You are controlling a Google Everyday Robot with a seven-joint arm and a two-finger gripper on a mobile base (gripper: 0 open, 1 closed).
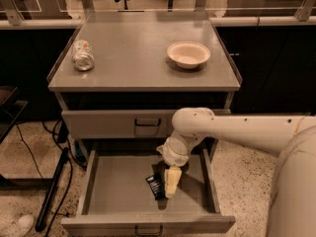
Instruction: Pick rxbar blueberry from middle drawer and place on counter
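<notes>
The middle drawer point(113, 191) is pulled open below the shut upper drawer. The rxbar blueberry point(155, 186), a small dark bar with white print, lies on the drawer floor right of the middle. My gripper point(171, 182) hangs down from the white arm inside the drawer, its pale fingertips point(172, 180) right beside the bar on its right, touching or almost touching it. The counter point(138, 58) above is a flat grey metal top.
A crushed silver can point(83, 55) lies at the counter's left. A cream bowl point(188, 54) sits at its right. The upper drawer point(118, 124) is shut. A dark pole and cables lie on the speckled floor at the left.
</notes>
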